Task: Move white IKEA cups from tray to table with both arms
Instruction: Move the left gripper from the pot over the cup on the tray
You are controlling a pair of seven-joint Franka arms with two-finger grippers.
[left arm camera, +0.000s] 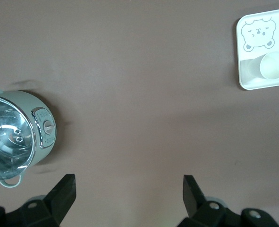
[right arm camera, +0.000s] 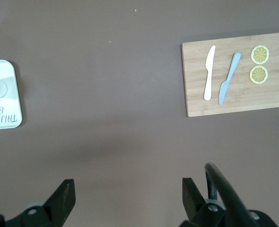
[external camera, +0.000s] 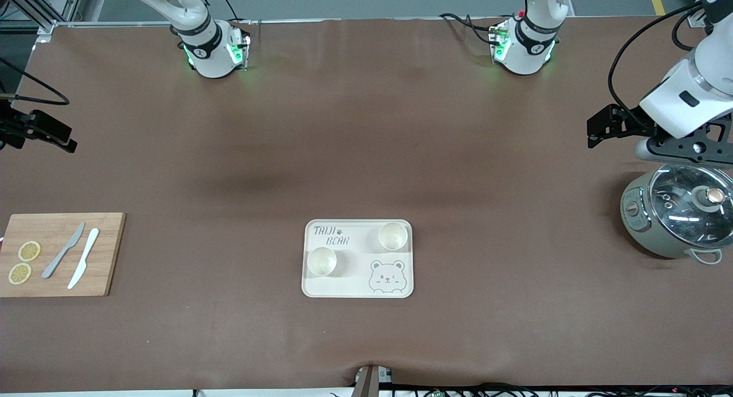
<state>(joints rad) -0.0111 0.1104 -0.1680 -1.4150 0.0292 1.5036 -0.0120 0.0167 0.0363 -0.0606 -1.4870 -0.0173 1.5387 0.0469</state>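
Two white IKEA cups stand upright on the bear-print tray point(external camera: 358, 291) at the middle of the table. One cup point(external camera: 393, 235) is toward the left arm's end. The other cup point(external camera: 322, 261) is nearer the front camera, toward the right arm's end. My left gripper point(external camera: 595, 132) is open and empty over bare table beside the pot, well away from the tray; its wrist view point(left arm camera: 129, 189) shows one cup point(left arm camera: 273, 65) on the tray point(left arm camera: 252, 84). My right gripper point(external camera: 67, 142) is open and empty over the table at the right arm's end; its wrist view point(right arm camera: 129, 191) shows the tray's edge point(right arm camera: 9, 113).
A grey pot with a glass lid point(external camera: 678, 213) stands at the left arm's end, also in the left wrist view point(left arm camera: 16, 137). A wooden cutting board point(external camera: 106, 254) with two knives and two lemon slices lies at the right arm's end, also in the right wrist view point(right arm camera: 196, 101).
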